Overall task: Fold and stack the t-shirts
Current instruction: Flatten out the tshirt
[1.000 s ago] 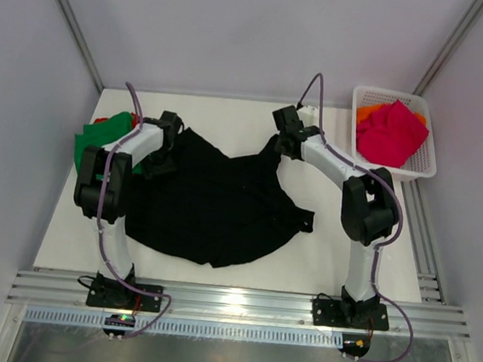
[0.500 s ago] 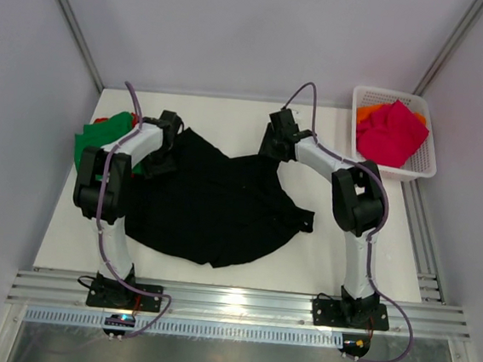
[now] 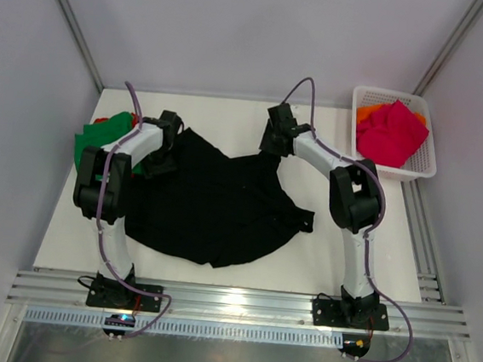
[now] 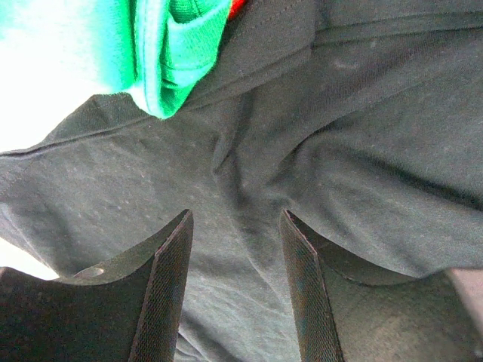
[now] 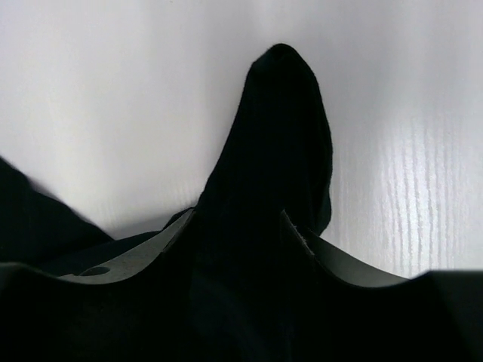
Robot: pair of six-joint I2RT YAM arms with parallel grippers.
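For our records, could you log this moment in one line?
black t-shirt: spread on table | left hand: open over it | right hand: on far corner

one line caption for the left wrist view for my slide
Left gripper open over the black t-shirt, green t-shirt beside it.

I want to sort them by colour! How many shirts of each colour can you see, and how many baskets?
Black shirt: 1
Green shirt: 1
Red shirt: 1, only a sliver shows
Pink shirt: 1
Orange shirt: 1
White basket: 1
Total: 5 shirts and 1 basket, 6 things.
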